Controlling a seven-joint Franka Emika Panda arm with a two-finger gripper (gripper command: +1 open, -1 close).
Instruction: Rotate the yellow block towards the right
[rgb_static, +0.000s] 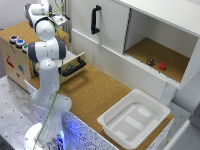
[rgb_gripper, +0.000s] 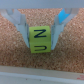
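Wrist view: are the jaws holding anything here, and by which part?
The yellow block sits between the jaws, one beside each of its two opposite side faces, on the cork surface. It is not gripped yet; the jaws are still closing.

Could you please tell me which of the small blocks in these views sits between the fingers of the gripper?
The yellow block, flanked by the gripper. The red block and dark block lie inside the open cabinet.

My arm (rgb_static: 46, 65): glossy white rounded segments, stacked links with dark grey joint bands.
My base (rgb_static: 42, 137): round white foot, blue glow beside it.
My cable (rgb_static: 50, 117): thin green line down my lower links.
My gripper (rgb_gripper: 39, 31): two pale grey fingers (rgb_gripper: 20, 22), one with a light blue patch near its root.
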